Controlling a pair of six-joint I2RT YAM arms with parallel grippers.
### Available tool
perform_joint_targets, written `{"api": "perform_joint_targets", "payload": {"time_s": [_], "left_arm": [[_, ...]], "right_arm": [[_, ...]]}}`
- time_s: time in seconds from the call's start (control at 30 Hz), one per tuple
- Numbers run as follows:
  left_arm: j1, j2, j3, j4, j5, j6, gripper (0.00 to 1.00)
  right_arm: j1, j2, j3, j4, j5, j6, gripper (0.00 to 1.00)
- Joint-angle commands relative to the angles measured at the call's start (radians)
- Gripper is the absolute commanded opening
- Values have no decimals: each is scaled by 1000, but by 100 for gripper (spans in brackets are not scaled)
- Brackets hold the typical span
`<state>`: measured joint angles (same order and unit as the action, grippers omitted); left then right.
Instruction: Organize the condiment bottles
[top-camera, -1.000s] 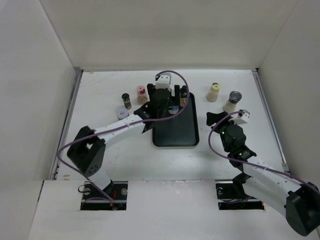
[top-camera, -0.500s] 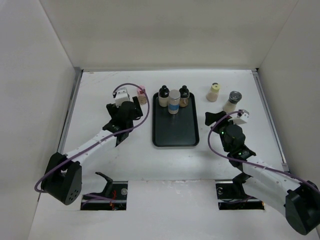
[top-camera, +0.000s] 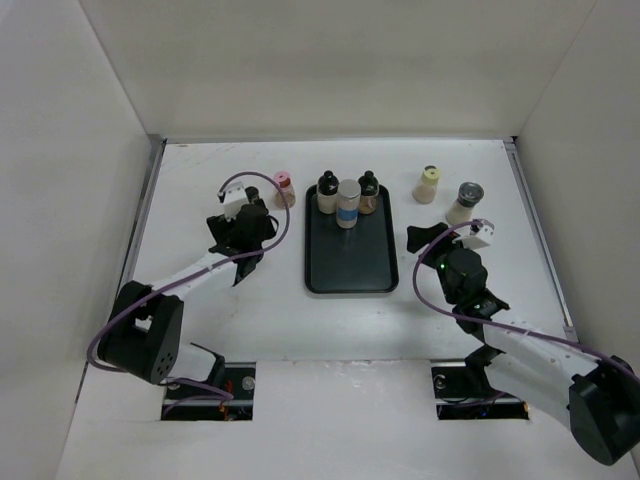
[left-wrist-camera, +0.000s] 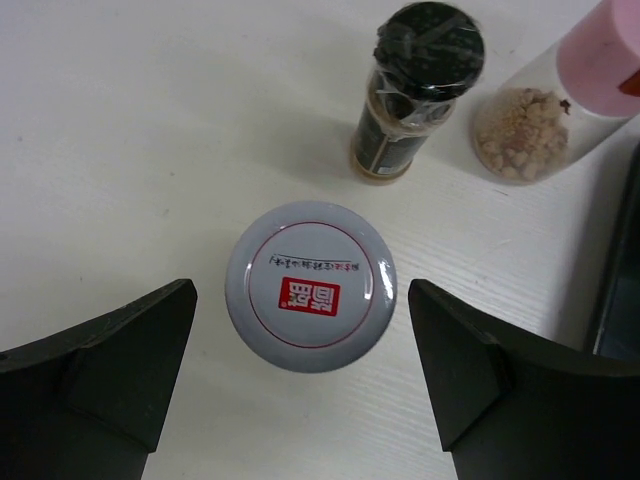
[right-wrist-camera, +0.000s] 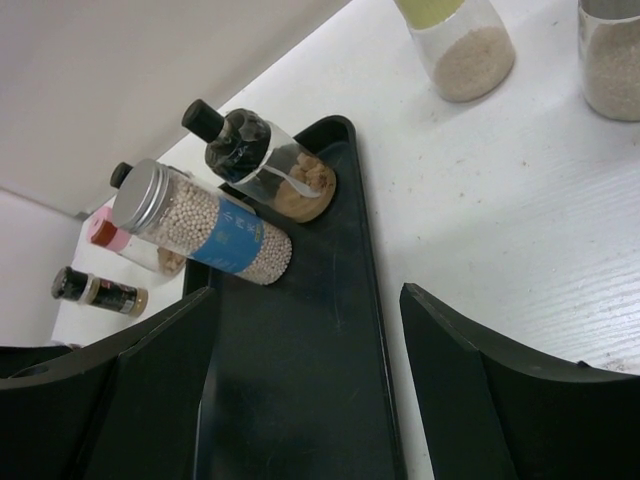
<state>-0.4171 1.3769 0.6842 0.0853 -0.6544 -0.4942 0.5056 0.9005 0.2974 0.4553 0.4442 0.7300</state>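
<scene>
The black tray (top-camera: 348, 262) holds two black-capped bottles (top-camera: 327, 192) (top-camera: 368, 190) and a silver-capped, blue-labelled bottle (top-camera: 348, 205) along its far end. A pink-capped bottle (top-camera: 284, 188) stands left of the tray. My left gripper (top-camera: 240, 226) is open above a grey-lidded jar (left-wrist-camera: 309, 286), one finger on each side and not touching it. A small black-capped bottle (left-wrist-camera: 415, 90) and the pink-capped bottle (left-wrist-camera: 555, 110) stand just beyond it. My right gripper (top-camera: 427, 240) is open and empty over the bare table just right of the tray. A cream bottle (top-camera: 428, 184) and a grey-capped bottle (top-camera: 465, 203) stand at the far right.
White walls close in the table on the left, back and right. The near half of the tray (top-camera: 348, 270) holds nothing. The tray's edge (left-wrist-camera: 622, 270) shows at the right of the left wrist view.
My left arm has drawn back from the tray's far end, leaving the blue-labelled bottle standing there, and swung left over the grey-lidded jar. The right arm has barely moved.
</scene>
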Motion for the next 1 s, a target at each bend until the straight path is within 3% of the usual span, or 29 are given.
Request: {"api": "perform_joint_targets", "payload": {"time_s": [0.0,0.1,0.27,0.37,0.6,0.77,0.97], "left_arm": [[22,10,-20,100,-10,-18,86],[28,33,-12,125,1,-15,82],[19,30,-6,151,1,-10,52],[-7,-44,-5,125,-2,2,43],[-175,-116,87,71,1,6,39],[-295,-3,190,103,4,5,39],[-338,146,307,162,35,17,39]], "right_arm": [[7,0,31,46,-12,-11,79],[7,11,31,46,-15,-11,78],[11,17,36,46,-10,-14,77],[11,9,32,46,-21,-11,76],[11,12,31,46,-15,-11,76],[11,5,29,46,-4,-12,76],[14,-3,29,46,-2,-17,76]]}}
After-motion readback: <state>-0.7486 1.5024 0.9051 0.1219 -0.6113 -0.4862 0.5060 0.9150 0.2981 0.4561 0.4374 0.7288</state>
